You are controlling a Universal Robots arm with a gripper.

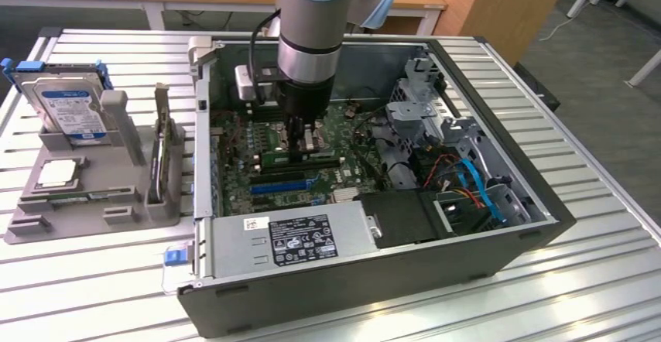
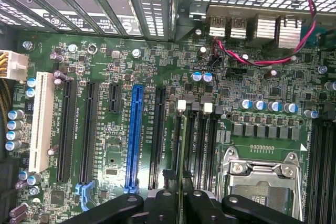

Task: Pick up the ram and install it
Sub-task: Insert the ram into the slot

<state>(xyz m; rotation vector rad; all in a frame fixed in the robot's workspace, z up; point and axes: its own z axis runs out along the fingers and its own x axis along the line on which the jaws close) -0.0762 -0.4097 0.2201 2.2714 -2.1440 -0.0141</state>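
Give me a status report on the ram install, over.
Pincer shut on the ram, inside the case. Ram edge-on over the memory slots, seating unclear. Nothing seen between ram and slots.

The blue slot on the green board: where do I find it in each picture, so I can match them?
Exterior view: the blue slot lies between the gripper and the labelled power supply.
Wrist view: the blue slot runs between black slots, one end near the gripper.
Shared landmark: the gripper, closed on the ram.
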